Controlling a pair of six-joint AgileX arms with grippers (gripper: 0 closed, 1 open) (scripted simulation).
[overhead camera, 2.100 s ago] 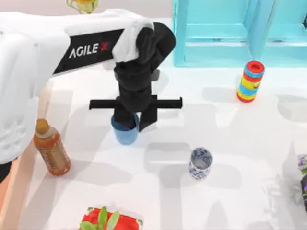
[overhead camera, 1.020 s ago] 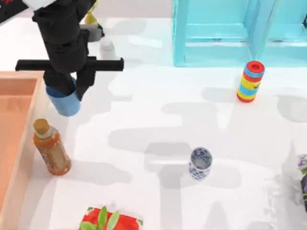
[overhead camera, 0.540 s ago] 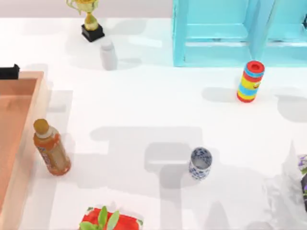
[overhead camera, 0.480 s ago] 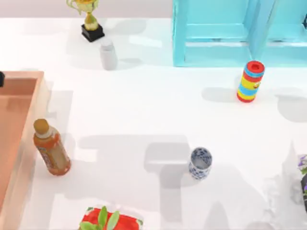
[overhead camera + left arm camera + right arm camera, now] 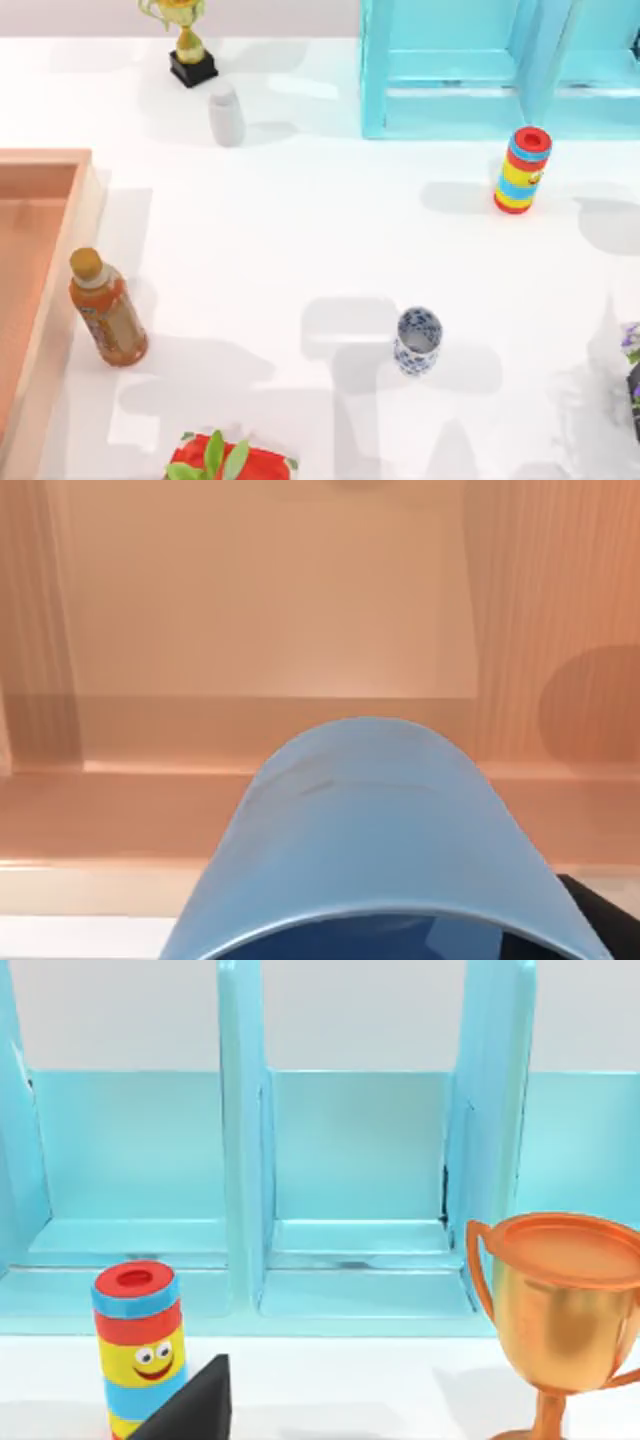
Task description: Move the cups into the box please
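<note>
Blue cup (image 5: 375, 840) over box (image 5: 270, 610), seemingly held; patterned cup (image 5: 417, 340) on table.

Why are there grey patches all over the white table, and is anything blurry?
Top view: soft grey shadows on the table, one behind the floral cup. Left wrist view: the blue cup looms close over the wooden box. Right wrist view: crisp, the trophy gleaming.

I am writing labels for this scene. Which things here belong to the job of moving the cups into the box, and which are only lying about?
For the job:
- blue cup, over the box in the left wrist view
- white floral cup, standing on the table
- wooden box, at the table's left edge

Lying about:
- orange bottle
- white-grey bottle
- striped cylinder
- trophy
- turquoise cabinet
</note>
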